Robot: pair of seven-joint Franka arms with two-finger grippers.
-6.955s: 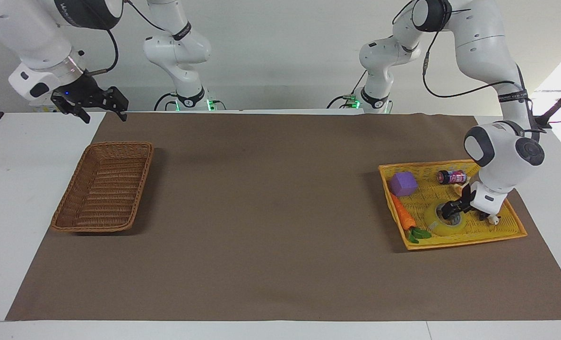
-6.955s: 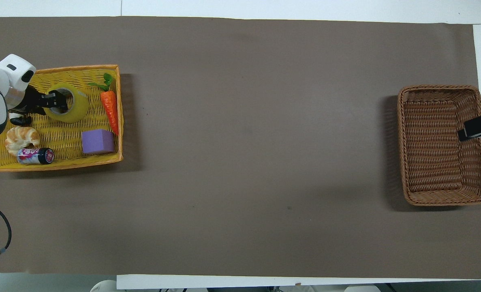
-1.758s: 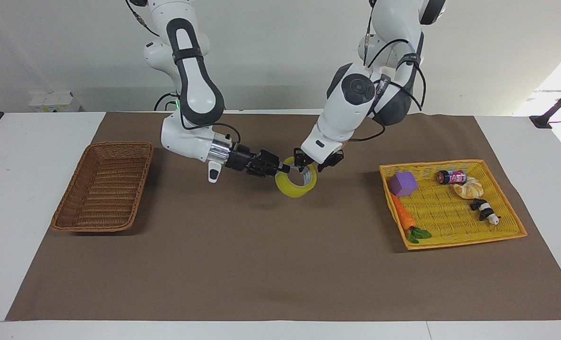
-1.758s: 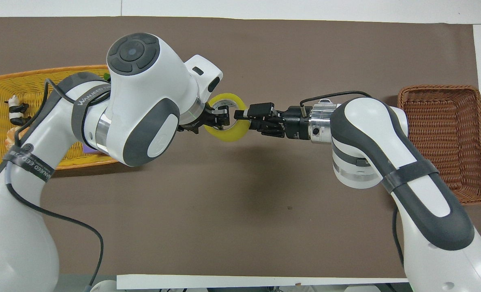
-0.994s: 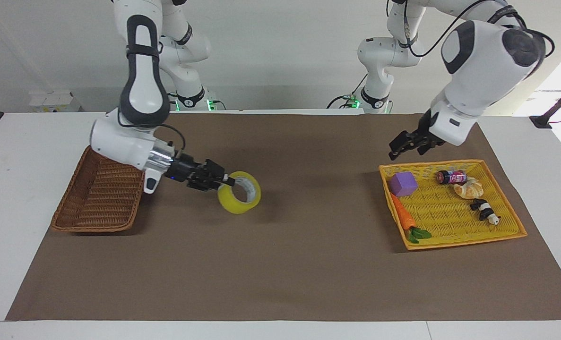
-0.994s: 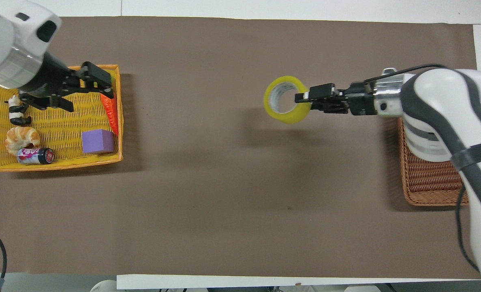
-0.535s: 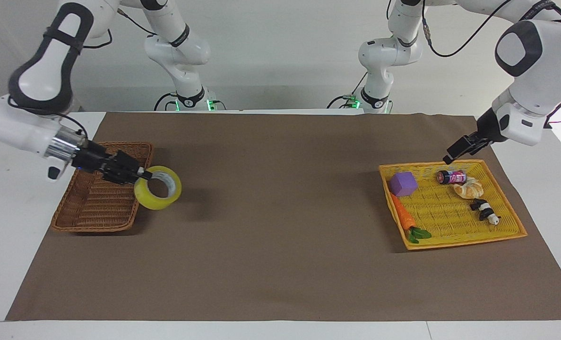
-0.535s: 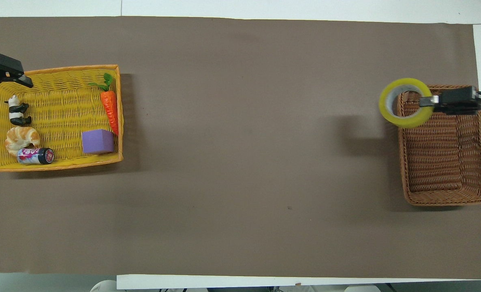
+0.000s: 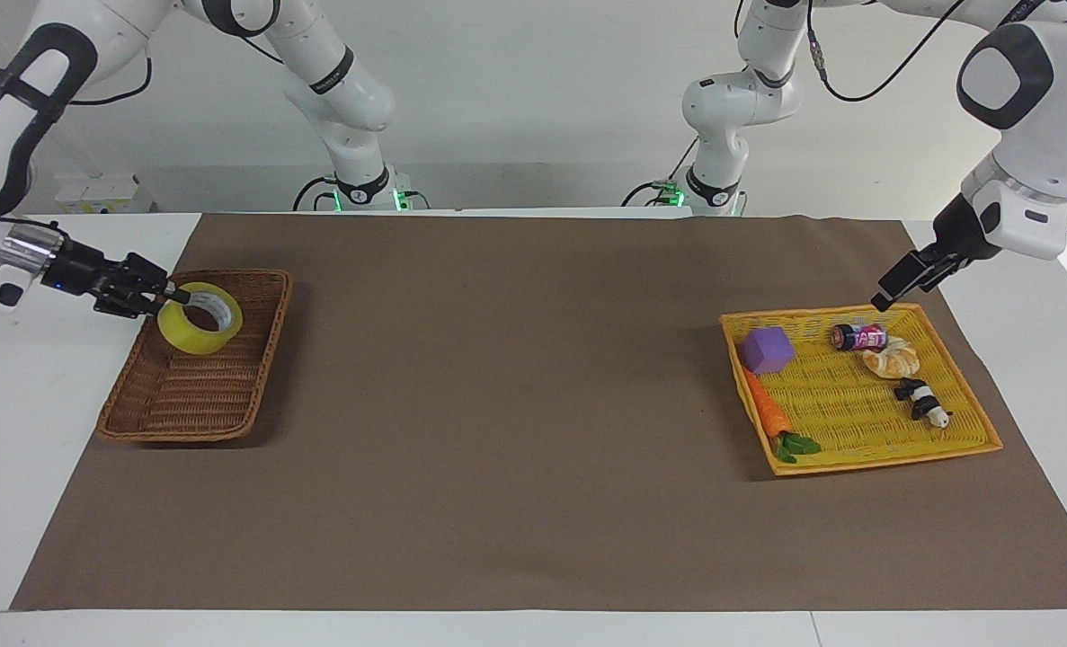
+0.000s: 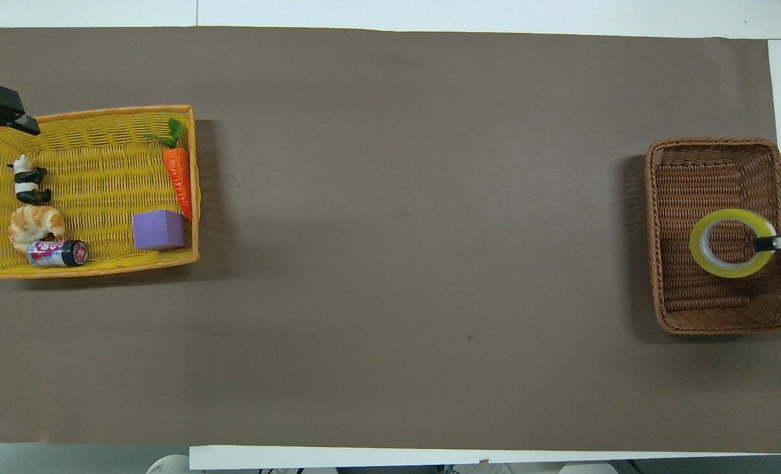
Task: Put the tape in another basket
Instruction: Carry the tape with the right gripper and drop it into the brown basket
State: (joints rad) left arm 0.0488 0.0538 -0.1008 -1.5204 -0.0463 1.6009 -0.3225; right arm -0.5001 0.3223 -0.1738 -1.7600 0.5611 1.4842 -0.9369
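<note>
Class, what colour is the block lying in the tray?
Purple: the block in the yellow tray shows best in the overhead view.

Yellow tape (image 9: 199, 318), dark brown woven basket (image 9: 193, 395) — yellow-orange tray (image 9: 964, 422), purple cube (image 9: 768, 350), orange carrot (image 9: 766, 413), brown mat (image 9: 533, 431)

On the worktop (image 9: 533, 557), covered by a brown mat, the rectangular dark brown woven wicker basket (image 9: 254, 377) sits toward the right arm's end. The right pincer (image 9: 170, 295) grips the wall of a wide roll of translucent yellow packing tape (image 9: 199, 318), one finger inside the ring; the roll is tilted over the basket's interior, and contact with the basket floor cannot be confirmed. Toward the left arm's end lies a flat bright yellow-orange woven tray (image 9: 964, 440) holding a purple cube (image 9: 768, 350), an orange toy carrot (image 9: 769, 415), a small dark can (image 9: 859, 337), a toy croissant (image 9: 892, 360) and a panda figure (image 9: 923, 401). The left pincer (image 9: 893, 289) hangs over the tray.
</note>
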